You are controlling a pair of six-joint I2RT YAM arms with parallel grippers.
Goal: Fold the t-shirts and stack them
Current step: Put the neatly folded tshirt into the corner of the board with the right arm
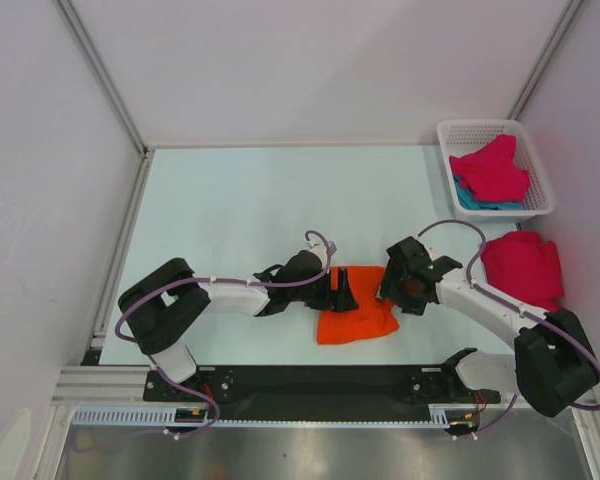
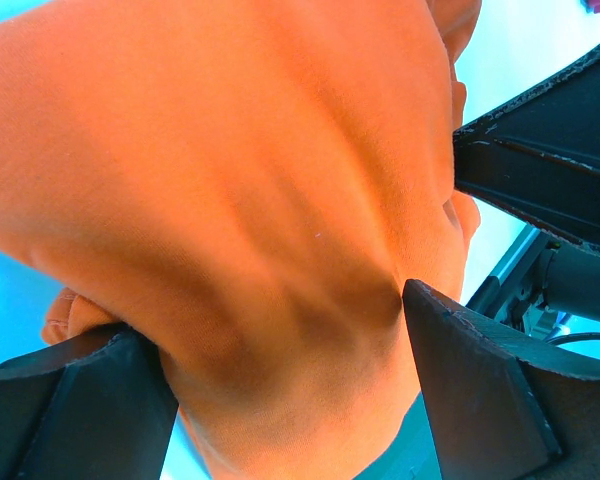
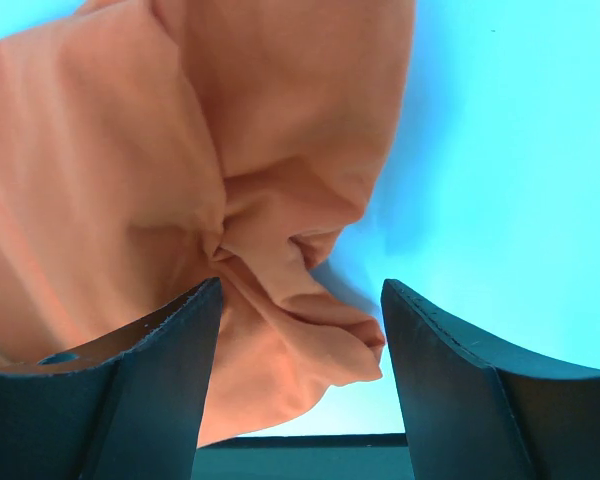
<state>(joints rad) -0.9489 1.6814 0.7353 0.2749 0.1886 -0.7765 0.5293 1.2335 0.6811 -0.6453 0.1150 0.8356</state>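
An orange t-shirt (image 1: 358, 312) lies crumpled on the table between my two grippers. My left gripper (image 1: 344, 293) is at its left edge. In the left wrist view the gripper (image 2: 280, 320) is open, with orange cloth (image 2: 240, 170) bulging between the wide jaws. My right gripper (image 1: 392, 290) is at the shirt's right edge. In the right wrist view it (image 3: 302, 290) is open, with a loose fold of the shirt (image 3: 310, 320) between the fingers, not clamped. A magenta t-shirt (image 1: 523, 265) lies at the right. Another magenta shirt (image 1: 492, 170) and a teal one (image 1: 475, 200) lie in the basket.
The white mesh basket (image 1: 448, 140) stands at the back right corner. Metal frame rails run along the left side and the near edge of the table. Pale walls enclose the back and sides.
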